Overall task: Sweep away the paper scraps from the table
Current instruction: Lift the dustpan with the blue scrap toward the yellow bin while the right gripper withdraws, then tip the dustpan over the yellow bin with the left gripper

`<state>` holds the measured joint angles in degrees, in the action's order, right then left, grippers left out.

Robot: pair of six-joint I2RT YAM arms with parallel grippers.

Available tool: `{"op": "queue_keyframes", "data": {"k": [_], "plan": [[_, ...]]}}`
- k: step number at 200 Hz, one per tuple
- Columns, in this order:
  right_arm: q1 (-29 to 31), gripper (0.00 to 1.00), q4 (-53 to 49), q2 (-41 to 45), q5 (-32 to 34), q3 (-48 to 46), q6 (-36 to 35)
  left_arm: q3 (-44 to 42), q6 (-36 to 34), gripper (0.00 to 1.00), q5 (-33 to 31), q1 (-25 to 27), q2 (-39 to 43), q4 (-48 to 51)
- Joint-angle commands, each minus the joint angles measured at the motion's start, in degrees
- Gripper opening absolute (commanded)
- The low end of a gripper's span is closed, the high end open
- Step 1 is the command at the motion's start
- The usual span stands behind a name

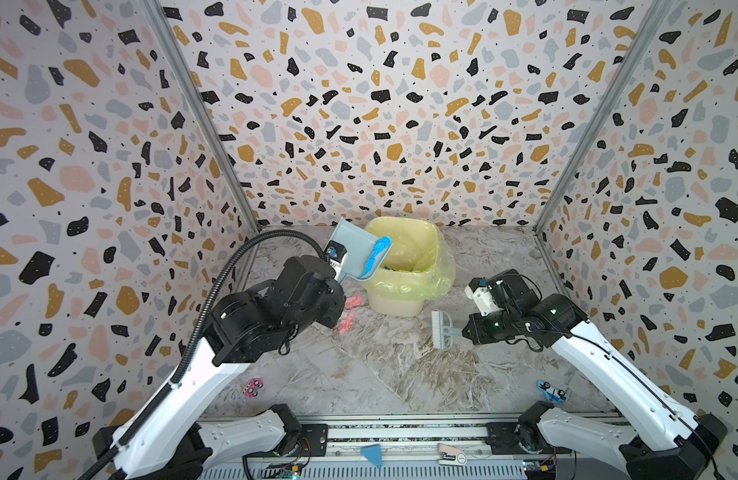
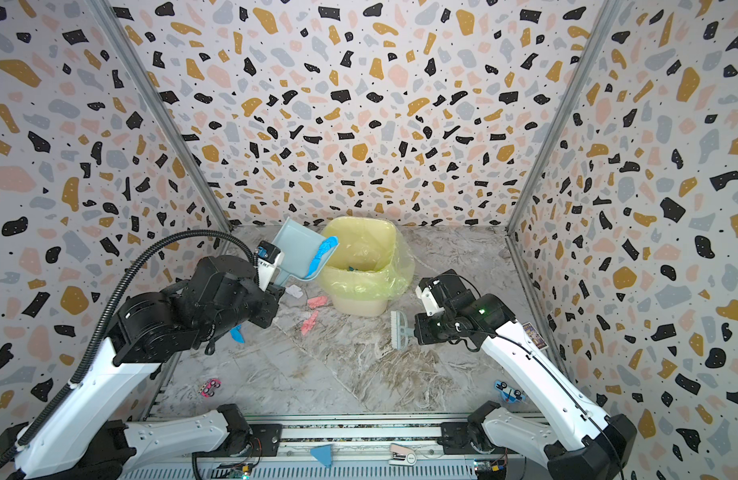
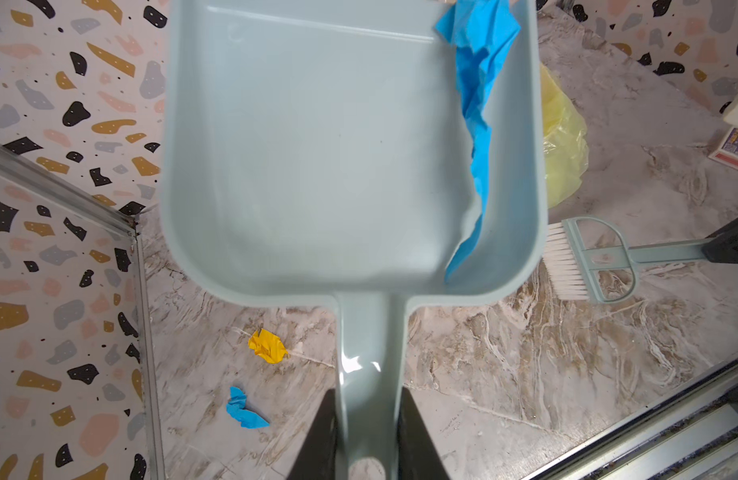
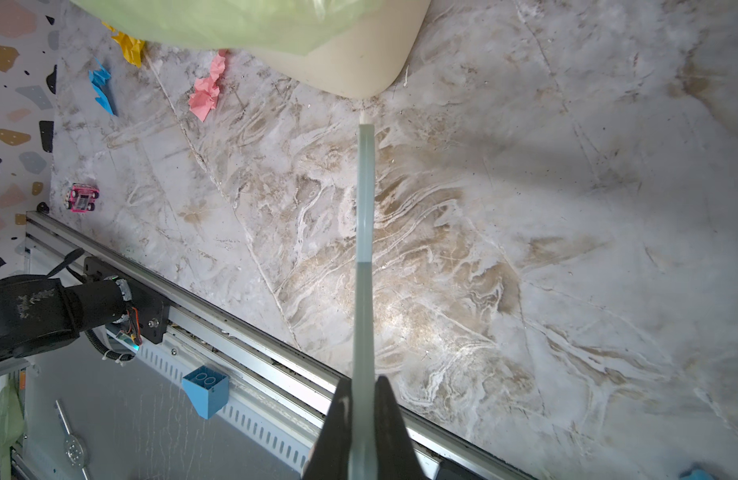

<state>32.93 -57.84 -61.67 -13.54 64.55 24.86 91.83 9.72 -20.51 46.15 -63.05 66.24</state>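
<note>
**Left claw (image 3: 367, 392) clamped on the dustpan (image 3: 317, 158) handle, pan tilted at the rim of the yellow-lined bin (image 1: 394, 305).**
One blue paper scrap (image 3: 479, 104) lies in the pan; pink scraps (image 4: 207, 93), a yellow scrap (image 3: 267, 345) and a smaller blue scrap (image 3: 242, 409) lie on the table (image 1: 400, 374) near the bin. Right claw (image 4: 363, 382) closed on the brush (image 1: 441, 330) handle.

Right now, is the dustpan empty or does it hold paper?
Not empty: one blue paper scrap lies along a side wall of the dustpan, tilted over the bin.
</note>
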Motion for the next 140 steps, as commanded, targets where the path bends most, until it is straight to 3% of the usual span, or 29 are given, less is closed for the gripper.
{"op": "queue_keyframes", "data": {"k": [1,71,140], "plan": [[-0.71,0.0,-0.16,1.58,-0.38,-0.3,0.28,1.46,-4.42,0.14,2.9,-2.74,-2.01,-4.4],[-3.27,0.0,0.63,1.28,-2.92,-0.58,-0.87,4.09,-11.72,0.14,5.32,-11.2,-10.68,-8.49],[-6.1,0.0,-2.44,-2.68,-4.48,3.74,-3.87,10.45,-17.06,0.14,1.72,-11.13,-20.32,-4.78]]}}
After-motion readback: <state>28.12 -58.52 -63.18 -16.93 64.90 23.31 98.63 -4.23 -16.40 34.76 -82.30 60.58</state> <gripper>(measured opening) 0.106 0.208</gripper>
